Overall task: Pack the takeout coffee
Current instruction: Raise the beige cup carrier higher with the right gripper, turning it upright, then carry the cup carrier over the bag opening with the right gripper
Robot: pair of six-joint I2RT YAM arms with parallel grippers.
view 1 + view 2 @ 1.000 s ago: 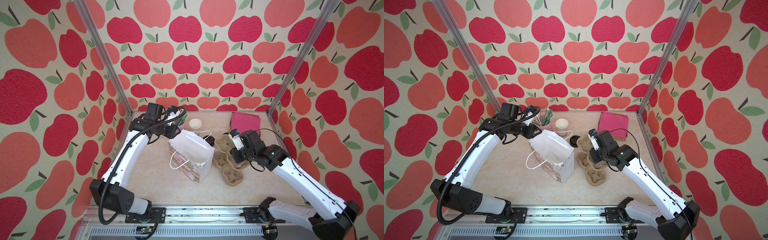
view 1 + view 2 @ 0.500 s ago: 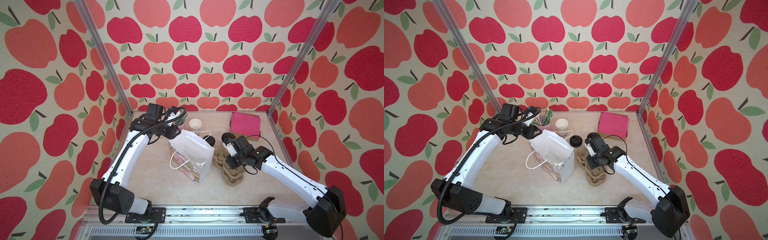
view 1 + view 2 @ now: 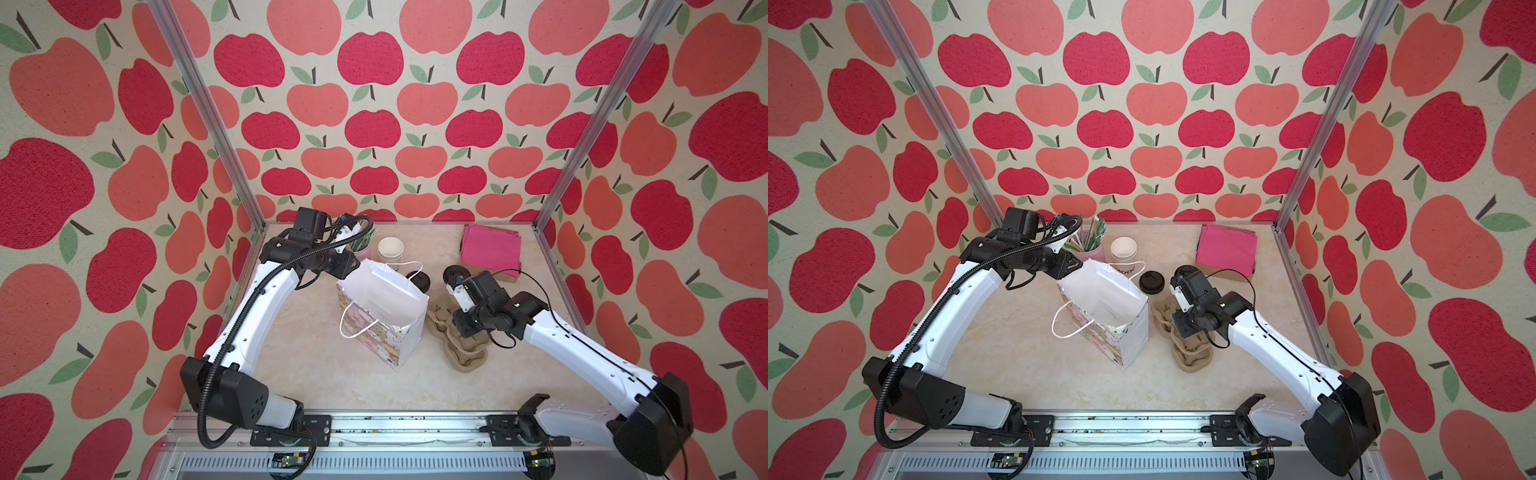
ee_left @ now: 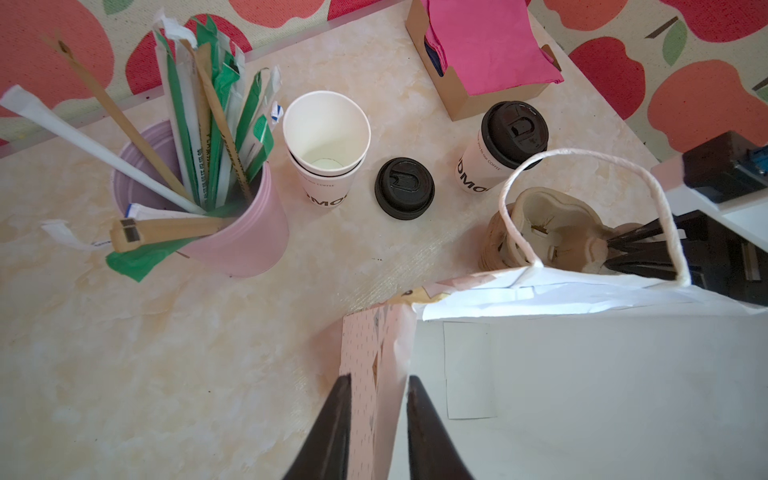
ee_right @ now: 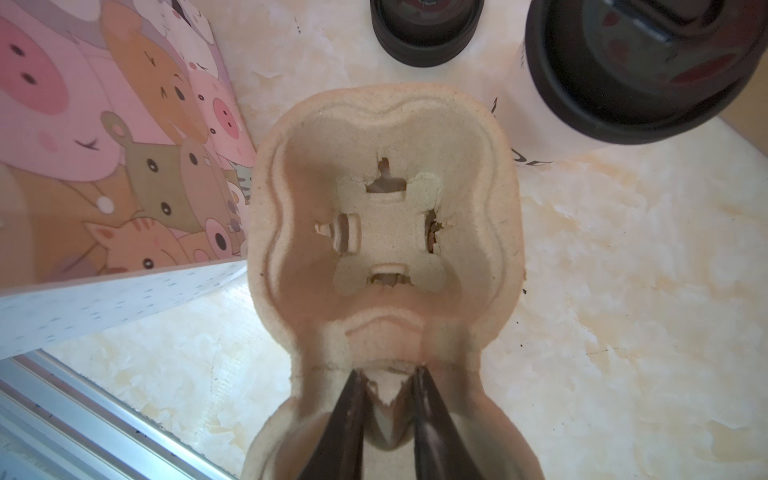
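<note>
Tabletop (image 3: 324, 370) of beige marble, apple-print walls (image 3: 415, 124)

Black-jointed white arms (image 3: 254, 320) are trailing black cables (image 3: 200, 411); left tool (image 4: 379, 378) and right tool (image 5: 388, 370) are showing tapered black fingers (image 4: 332, 428).

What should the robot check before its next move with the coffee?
1. Left gripper pinching the paper bag by its side wall: not yet, its fingers stand open around it.
2. Bag standing upright, mouth open: ok.
3. Right gripper pinching the cup carrier at its middle ridge: ok.
4. Coffee cup has its lid on: ok.
5. Coffee cup sitting in the carrier: not ok, it stands on the table beside it.
6. Only one carrier gripped, not several nested together: cannot tell.
</note>
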